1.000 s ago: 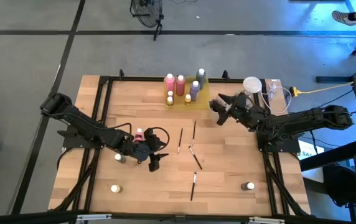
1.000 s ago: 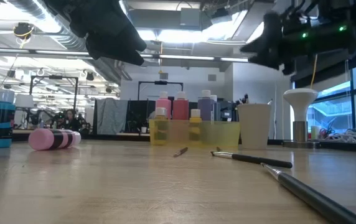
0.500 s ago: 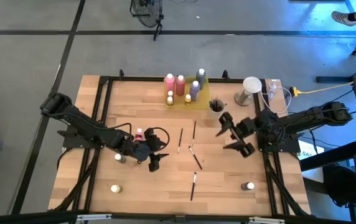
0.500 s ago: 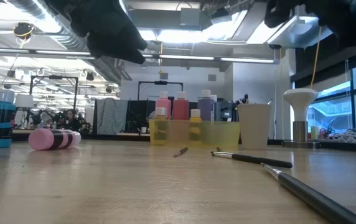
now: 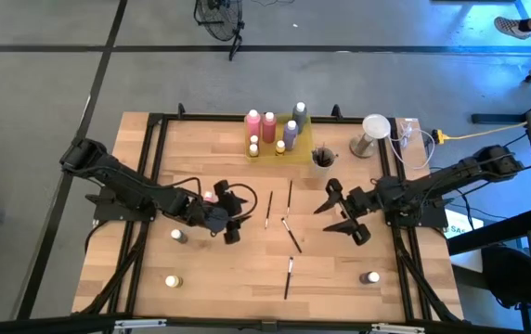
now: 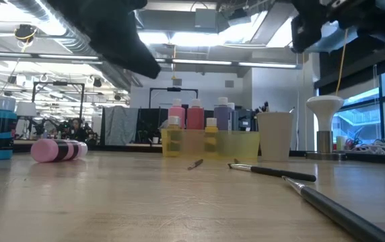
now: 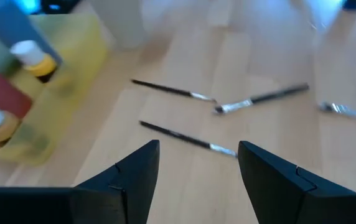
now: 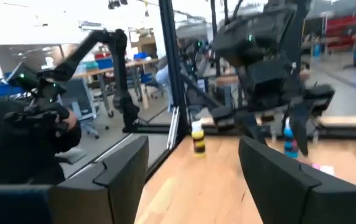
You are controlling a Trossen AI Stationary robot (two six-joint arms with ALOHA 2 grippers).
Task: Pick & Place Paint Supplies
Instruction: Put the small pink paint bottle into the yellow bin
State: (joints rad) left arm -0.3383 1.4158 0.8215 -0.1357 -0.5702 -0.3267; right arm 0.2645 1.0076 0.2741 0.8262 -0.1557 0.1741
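Note:
Several thin dark paintbrushes [image 5: 290,234] lie flat on the wooden table's middle, and they also show in the left wrist view [image 7: 187,138]. A pink bottle [image 6: 58,149] lies on its side at the left, partly under my left arm [image 5: 209,197]. My left gripper [image 5: 238,219] hangs open above the table just left of the brushes, tipped down toward them [image 7: 198,146]. My right gripper [image 5: 333,211] hovers open right of the brushes, level and pointing at the table's left side [image 8: 193,140]. Neither holds anything.
A yellow tray [image 5: 303,141] with upright bottles stands at the far middle. A cup [image 5: 321,158] with brushes is beside it, and a white stand [image 5: 373,130] is further right. Small bottles stand at the left [image 5: 178,236], near left [image 5: 172,280] and near right [image 5: 370,277].
My right gripper has swung away from the cup toward the table's near edge and middle. It has turned and now points at the table's left side. It is still open and empty. My left gripper has turned a little toward the brushes. No object has moved.

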